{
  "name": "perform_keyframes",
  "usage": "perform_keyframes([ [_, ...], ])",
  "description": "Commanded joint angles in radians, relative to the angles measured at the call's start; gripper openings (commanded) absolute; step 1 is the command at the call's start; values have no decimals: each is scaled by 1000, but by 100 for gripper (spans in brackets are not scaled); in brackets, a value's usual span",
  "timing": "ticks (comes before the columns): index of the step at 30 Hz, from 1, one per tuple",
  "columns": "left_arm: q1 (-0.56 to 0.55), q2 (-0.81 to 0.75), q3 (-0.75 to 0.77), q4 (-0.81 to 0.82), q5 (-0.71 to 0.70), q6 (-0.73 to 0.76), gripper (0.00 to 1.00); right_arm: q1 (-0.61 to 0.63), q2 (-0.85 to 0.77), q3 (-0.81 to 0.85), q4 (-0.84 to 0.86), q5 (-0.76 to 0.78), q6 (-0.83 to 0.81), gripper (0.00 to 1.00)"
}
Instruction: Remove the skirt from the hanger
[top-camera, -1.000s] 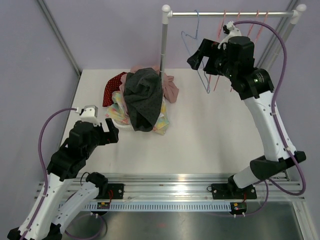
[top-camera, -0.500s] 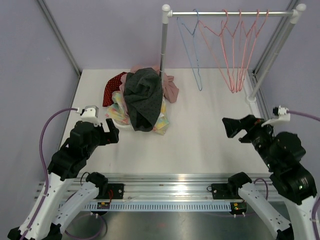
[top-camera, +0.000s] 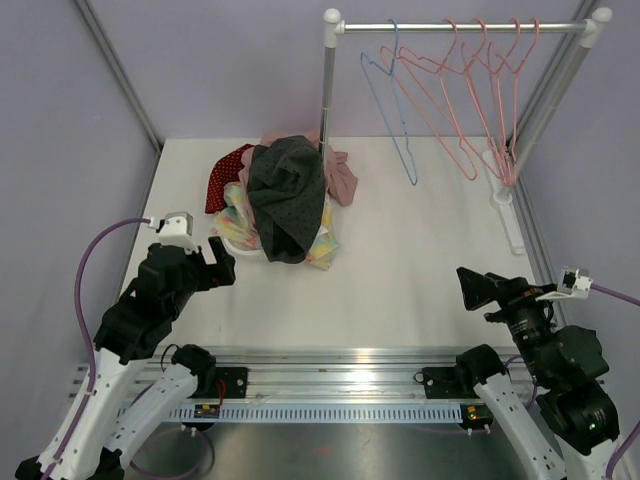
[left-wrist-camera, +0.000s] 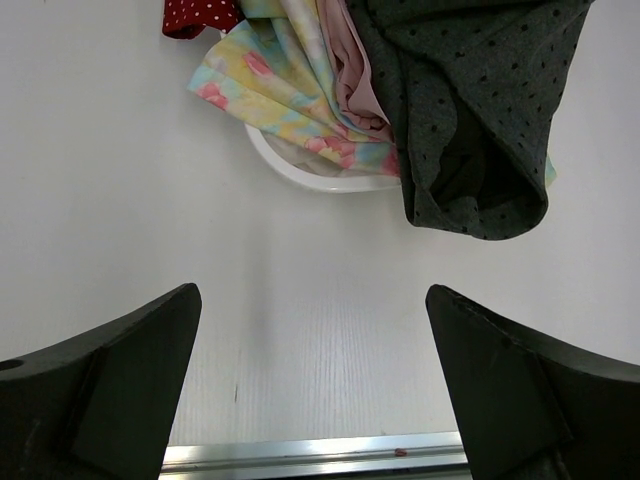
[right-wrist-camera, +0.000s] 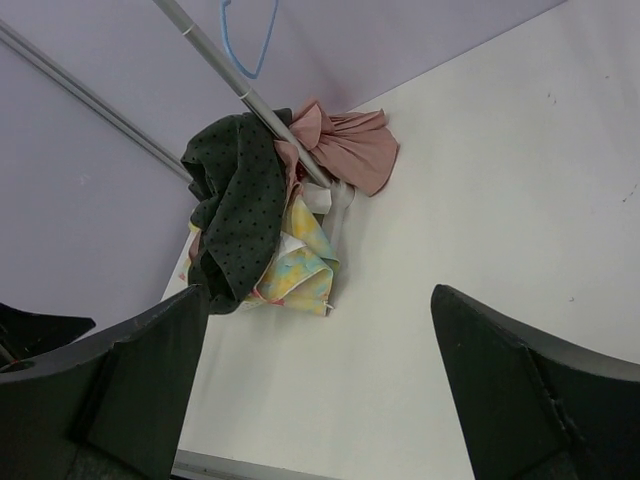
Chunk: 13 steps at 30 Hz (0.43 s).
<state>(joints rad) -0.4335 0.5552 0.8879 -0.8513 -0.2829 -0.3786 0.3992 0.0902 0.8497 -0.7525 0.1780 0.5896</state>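
Jaws gape on both arms; clothes pile (top-camera: 285, 195) lies against rack post (top-camera: 328, 85).

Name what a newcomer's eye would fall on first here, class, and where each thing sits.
A heap of clothes, topped by a dark dotted garment, sits at the table's back left beside the rack's post. Bare hangers, one blue, others pink, hang on the rail at back right.

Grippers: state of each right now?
Left gripper: open, holding nothing.
Right gripper: open, holding nothing.
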Motion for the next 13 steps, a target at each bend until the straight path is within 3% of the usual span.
perform_keyframes([
  [1,-2,-9,-1,38,-32,-14,99,3,-12,-1,15,28,22,99],
  [13,-2,-3,-3,31,-71,-22,99,4,-18,-9,33,5,3,100],
])
